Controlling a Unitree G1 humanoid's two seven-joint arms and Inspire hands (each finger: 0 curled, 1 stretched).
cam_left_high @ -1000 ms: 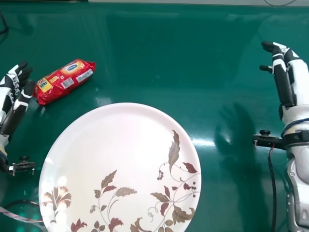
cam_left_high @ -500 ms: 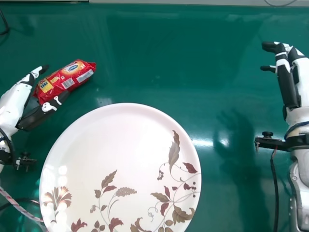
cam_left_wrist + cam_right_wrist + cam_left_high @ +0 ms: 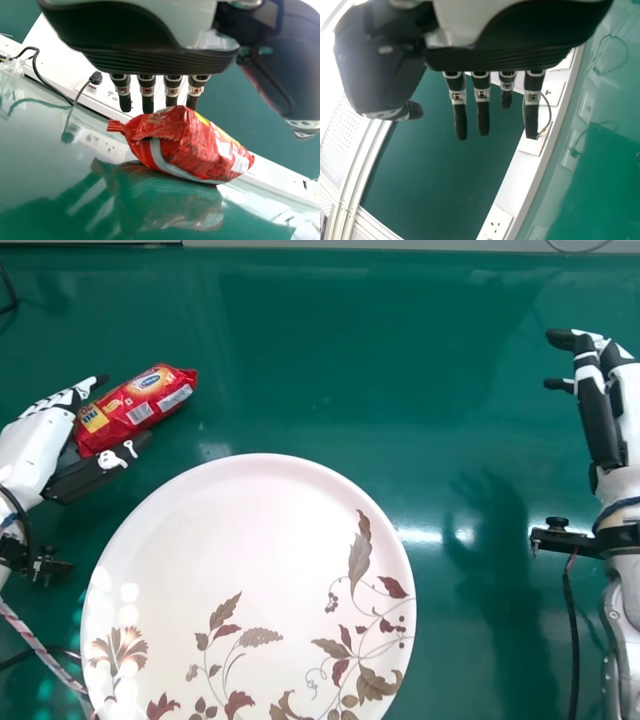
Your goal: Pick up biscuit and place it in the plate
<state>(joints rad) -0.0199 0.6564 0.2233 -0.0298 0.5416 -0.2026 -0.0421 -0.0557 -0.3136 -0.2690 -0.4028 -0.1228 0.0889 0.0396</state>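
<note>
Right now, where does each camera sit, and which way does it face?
Head view: on the head, facing forward and down at the plate and biscuit packet; left hand and right hand show.
Left wrist view: at that wrist, facing past the left hand to the packet.
Right wrist view: at that wrist, facing past the right hand to a white strip with sockets.
Head and left wrist views share the packet and left hand.

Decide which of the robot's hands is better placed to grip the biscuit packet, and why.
Probably the left hand: its fingers and thumb lie either side of the biscuit packet. The right hand is well away, right of the plate.
</note>
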